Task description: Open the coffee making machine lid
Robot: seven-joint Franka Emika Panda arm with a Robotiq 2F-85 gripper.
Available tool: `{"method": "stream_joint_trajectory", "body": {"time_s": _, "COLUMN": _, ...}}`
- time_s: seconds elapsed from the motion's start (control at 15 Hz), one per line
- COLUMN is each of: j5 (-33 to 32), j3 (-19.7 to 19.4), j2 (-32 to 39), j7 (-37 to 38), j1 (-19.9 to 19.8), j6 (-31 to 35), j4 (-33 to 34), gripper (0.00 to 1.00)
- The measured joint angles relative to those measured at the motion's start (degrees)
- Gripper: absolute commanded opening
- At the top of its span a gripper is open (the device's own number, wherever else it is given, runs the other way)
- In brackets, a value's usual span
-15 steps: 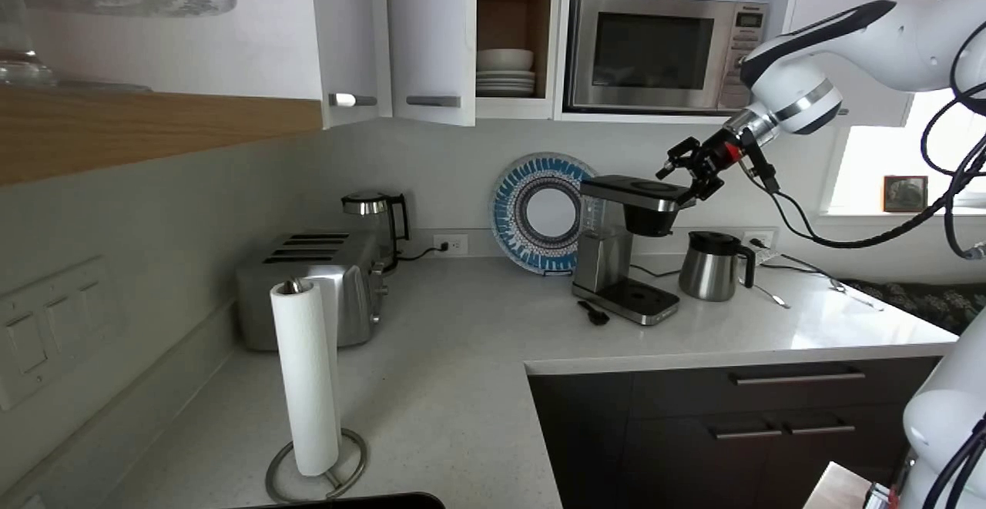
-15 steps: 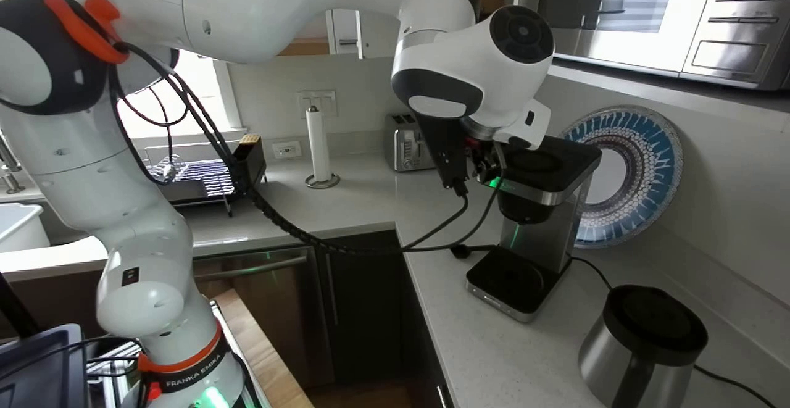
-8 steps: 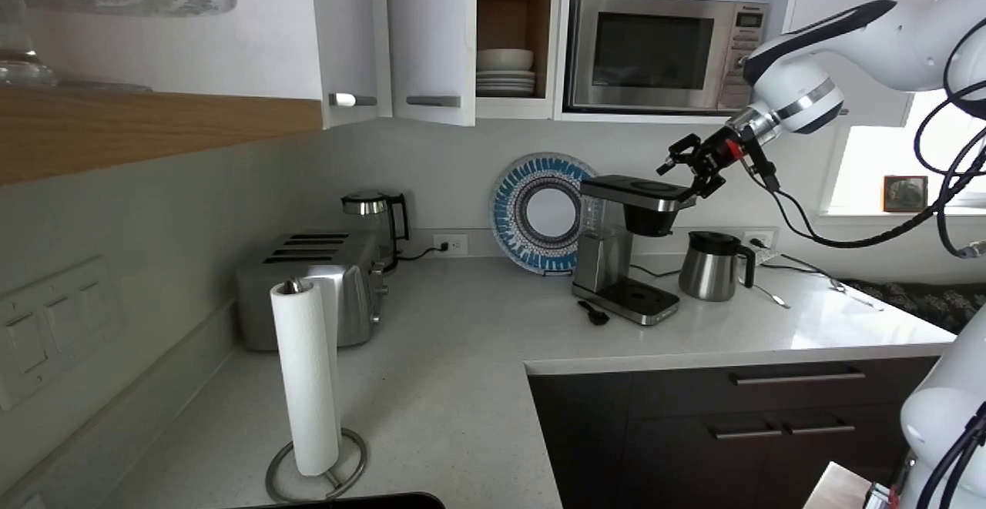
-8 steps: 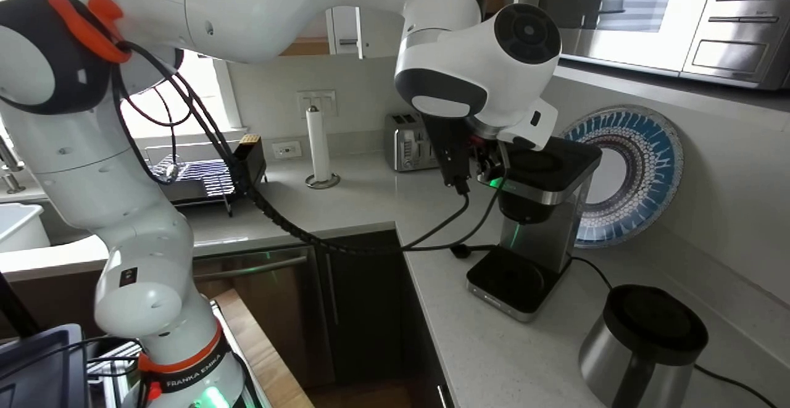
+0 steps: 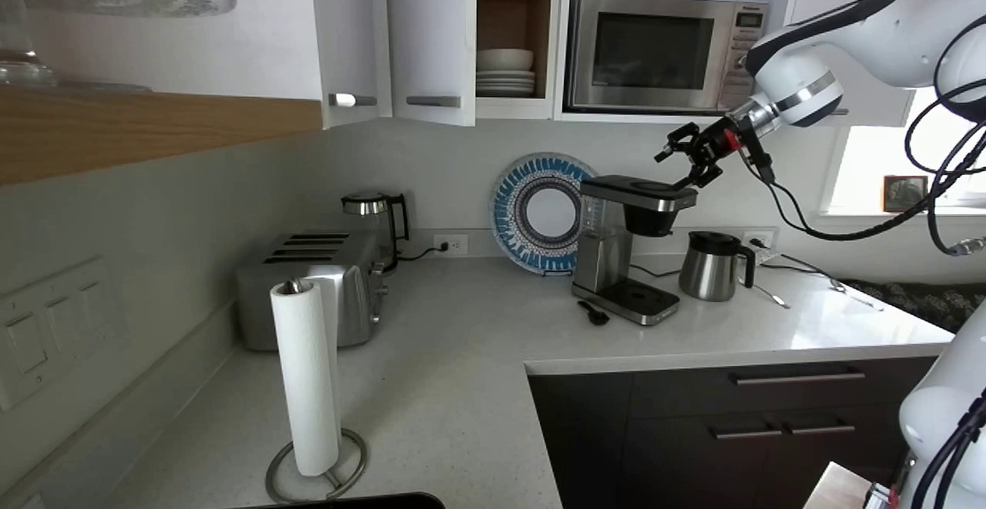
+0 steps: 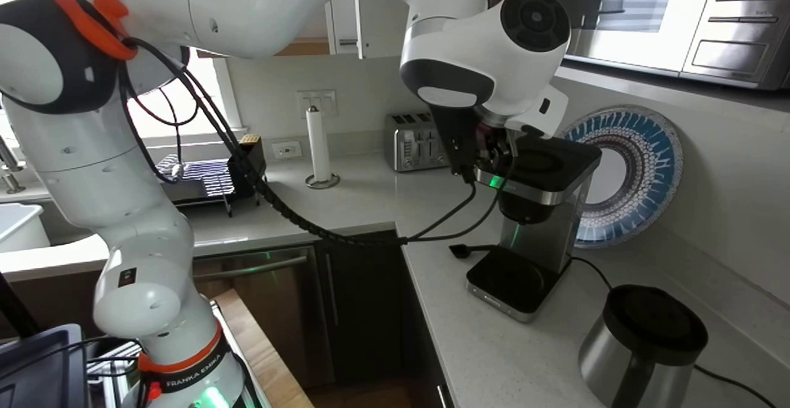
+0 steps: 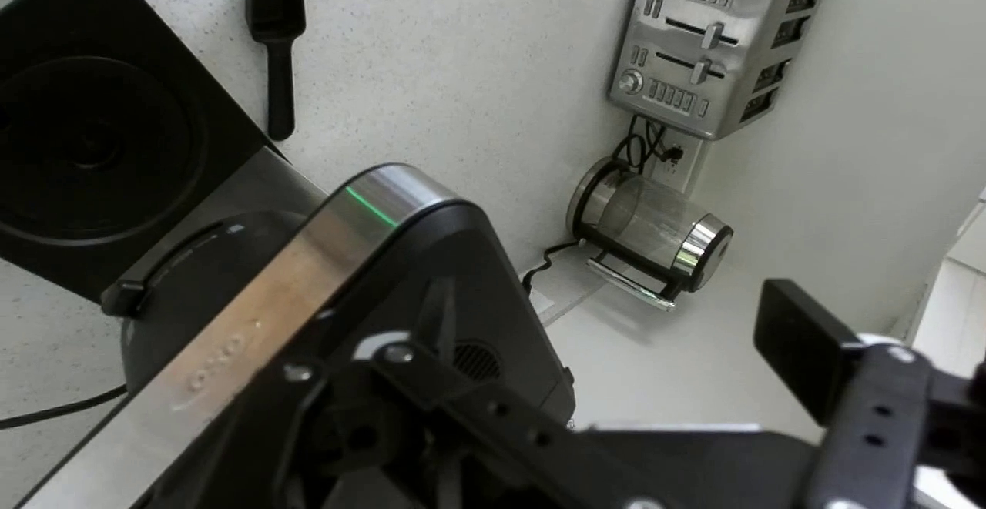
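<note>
Spread tool (image 5: 669, 171) by edge of lid (image 5: 622, 183), headroom above

Gripper (image 5: 671, 170): black, one red section
Lid (image 5: 628, 184), near gripper: black
Drip coffee maker (image 5: 605, 255): silver and black
Decorative plate (image 5: 548, 212): blue-and-white patterned ring, pale centre

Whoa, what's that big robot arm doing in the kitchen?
The robot arm is at the coffee maker, and it seems to be trying to open the lid on top. Its gripper is open, holding nothing, right by the front edge of the machine's top; I can't tell if it's touching. The lid lies flat and closed, so that job isn't done yet. The steel carafe stands on the counter beside the machine.
</note>
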Motion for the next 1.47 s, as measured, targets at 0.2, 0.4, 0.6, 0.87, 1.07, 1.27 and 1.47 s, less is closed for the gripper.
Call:
{"method": "stream_joint_trajectory", "body": {"time_s": 0.2, "j5": -3.3, "j3": 0.4, "j2": 0.5, "j7": 4.9, "j1": -0.5, "j6": -0.1, "j4": 0.7, "gripper": 1.00}}
{"method": "stream_joint_trajectory", "body": {"time_s": 0.4, "j5": -6.9, "j3": 0.5, "j2": 0.5, "j7": 9.4, "j1": -1.4, "j6": -1.0, "j4": 1.2, "gripper": 1.00}}
{"method": "stream_joint_trajectory", "body": {"time_s": 0.6, "j5": -8.1, "j3": 0.4, "j2": 1.0, "j7": 12.3, "j1": -2.7, "j6": -1.5, "j4": 1.7, "gripper": 1.00}}
{"method": "stream_joint_trajectory", "body": {"time_s": 0.87, "j5": -6.6, "j3": 0.4, "j2": 3.0, "j7": 13.0, "j1": -3.7, "j6": -1.5, "j4": 2.0, "gripper": 1.00}}
{"method": "stream_joint_trajectory", "body": {"time_s": 1.07, "j5": -3.4, "j3": 0.4, "j2": 4.4, "j7": 12.8, "j1": -3.9, "j6": -0.9, "j4": 2.2, "gripper": 1.00}}
{"method": "stream_joint_trajectory", "body": {"time_s": 1.27, "j5": -0.9, "j3": 0.4, "j2": 5.3, "j7": 12.2, "j1": -4.2, "j6": -0.5, "j4": 2.7, "gripper": 1.00}}
{"method": "stream_joint_trajectory", "body": {"time_s": 1.47, "j5": 0.3, "j3": 0.4, "j2": 5.4, "j7": 12.0, "j1": -4.8, "j6": -0.5, "j4": 2.7, "gripper": 1.00}}
